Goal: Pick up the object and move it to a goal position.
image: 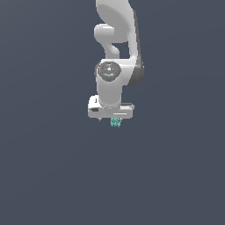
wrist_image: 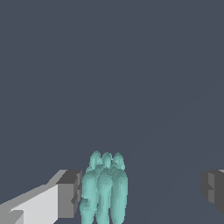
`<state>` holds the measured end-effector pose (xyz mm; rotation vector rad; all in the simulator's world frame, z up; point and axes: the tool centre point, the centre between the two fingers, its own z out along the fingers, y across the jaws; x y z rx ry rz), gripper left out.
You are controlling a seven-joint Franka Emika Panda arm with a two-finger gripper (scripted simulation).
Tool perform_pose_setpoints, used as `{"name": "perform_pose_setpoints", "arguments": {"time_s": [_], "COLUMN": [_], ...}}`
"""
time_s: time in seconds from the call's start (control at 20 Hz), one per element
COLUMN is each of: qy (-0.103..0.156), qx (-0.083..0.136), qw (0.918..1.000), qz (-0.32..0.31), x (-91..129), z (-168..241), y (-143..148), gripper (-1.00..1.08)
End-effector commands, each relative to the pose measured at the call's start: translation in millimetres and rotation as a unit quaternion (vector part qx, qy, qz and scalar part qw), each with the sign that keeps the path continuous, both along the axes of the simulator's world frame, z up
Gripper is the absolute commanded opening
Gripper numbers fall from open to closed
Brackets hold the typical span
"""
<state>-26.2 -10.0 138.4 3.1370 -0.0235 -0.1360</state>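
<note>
In the exterior view the white and grey robot arm (image: 115, 52) hangs down from the top edge of the picture against a plain dark slate-blue background, its wrist pointing straight down. The wide white gripper (image: 115, 119) sits at the arm's lower end, roughly in the middle of the picture. Right under its body a small teal object (image: 115, 122) pokes out, lumpy and much narrower than the gripper, sitting a little toward the exterior view's right of the gripper's middle. The fingers themselves are too small here to make out, and no edge or corner of any surface can be seen, so whether the object rests on something or is lifted cannot be told from this view. In the wrist view the object (wrist_image: 104, 190) looks like a bunch of rounded, upright ridges in teal, cut off by the picture's edge. One grey finger pad (wrist_image: 70, 194), on its white finger, stands just beside the object, touching it or very nearly so. The other grey pad (wrist_image: 213, 190) is well apart from the object, with bare dark background between them. The jaws are therefore spread wide and are not clamped on the object; it lies between them, hard against one side.
</note>
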Motion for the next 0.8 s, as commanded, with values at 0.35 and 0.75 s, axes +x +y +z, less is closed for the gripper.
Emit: {"name": "perform_pose_setpoints", "arguments": {"time_s": [0.35,0.75], "qy": [-0.010,-0.029], "qx": [-0.001,-0.001], "qw": [0.9999,0.9993], "qz": [-0.008,-0.022], "x": [-16.1,-47.6], "z": [-9.1,-23.9], "y": [8.9,23.2], "gripper": [1.00,1.00]}}
